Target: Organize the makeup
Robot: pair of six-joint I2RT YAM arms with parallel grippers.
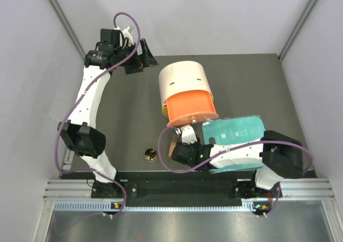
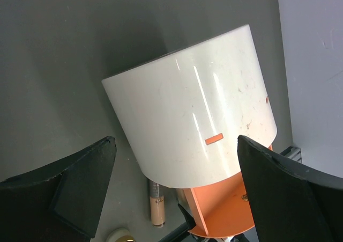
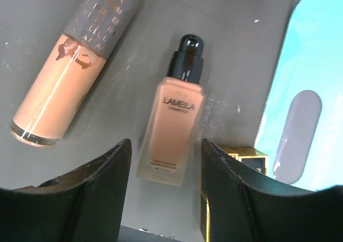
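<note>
Nearest the arm bases, the round gold-rimmed compact (image 1: 150, 155) lies alone on the grey table (image 1: 128, 118), left of the right arm.

Just beyond it, the right gripper (image 3: 166, 145) hangs low over the table with its jaws partly apart. They straddle the bottom end of the pump bottle (image 3: 171, 129) with a narrow gap on each side, gripping nothing. This peach bottle lies flat, label up. Its long axis runs in line with the gripper's reach, and its black pump cap points away from the wrist. To its left lies the second tube (image 3: 59, 81), also flat but slanted, with its lettered grey cap at the far end leaning toward the pump. The black-and-gold piece (image 3: 249, 156) sits just beside the gripper's right finger (image 3: 236, 193), next to the teal board (image 3: 316, 65).

Farther back, the cream-and-orange cylindrical box (image 1: 187, 92) lies on its side, its orange end toward the right gripper.

Farthest, the left gripper (image 2: 176, 140) hovers above the box's cream wall, its jaws spread fully wide, holding and touching nothing.
</note>
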